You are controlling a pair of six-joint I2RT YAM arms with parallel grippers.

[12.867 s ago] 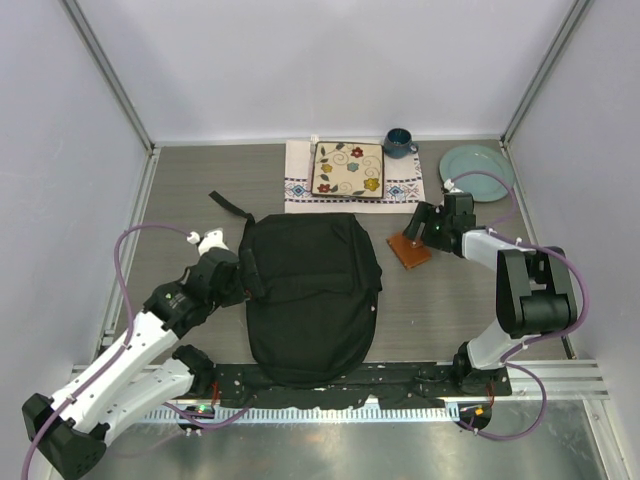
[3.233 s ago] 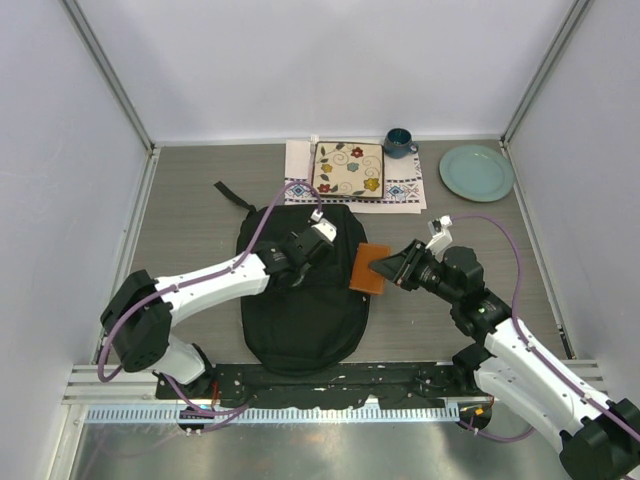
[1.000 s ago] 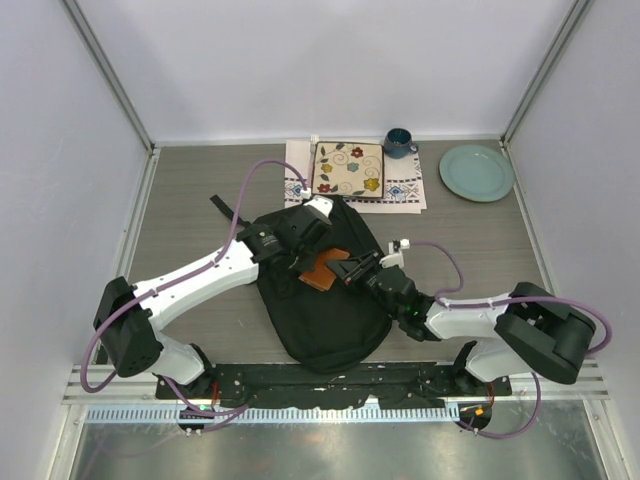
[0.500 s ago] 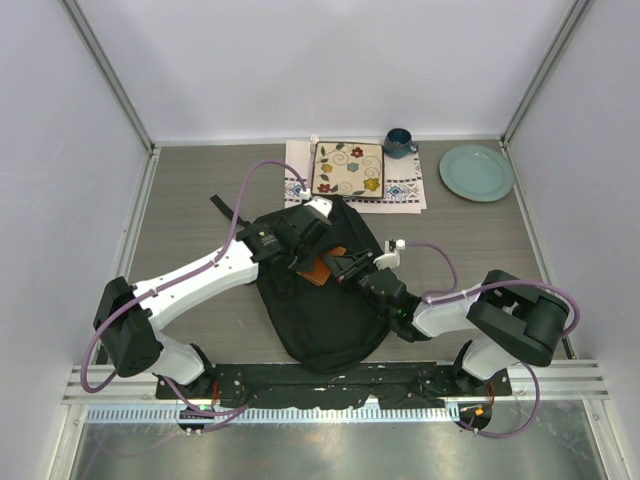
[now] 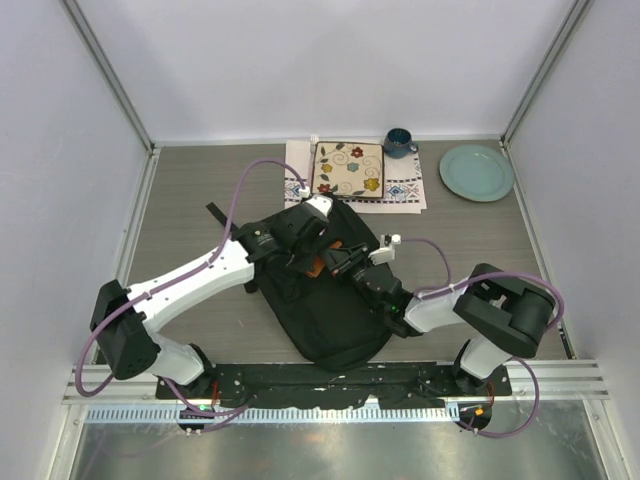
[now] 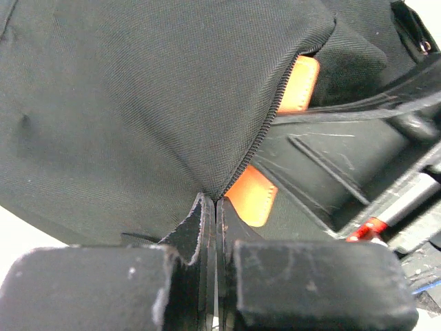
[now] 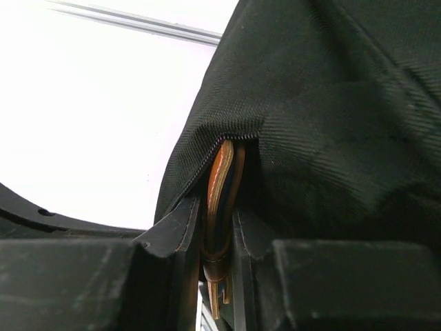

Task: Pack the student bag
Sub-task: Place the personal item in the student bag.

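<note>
The student bag (image 5: 330,310), a big black soft backpack, lies mid-table. My left gripper (image 5: 303,252) is shut on the zip edge of its opening (image 6: 216,207) and holds the flap (image 6: 138,103) up. Under the flap shows a flat orange-brown leather case (image 6: 251,195). My right gripper (image 5: 342,262) is shut on that leather case (image 7: 219,186), with its fingers (image 7: 182,227) at the mouth of the bag (image 7: 331,103). Most of the case is hidden inside; only a sliver (image 5: 317,266) shows from above.
At the back lie a white embroidered cloth (image 5: 298,186) with a floral square plate (image 5: 347,168), a dark blue mug (image 5: 399,142) and a green plate (image 5: 476,172). A bag strap (image 5: 222,212) trails toward the back left.
My right gripper has pushed the leather case farther left into the bag, so less orange shows. The bag has shifted slightly; my left gripper has taken hold of the zip edge.
</note>
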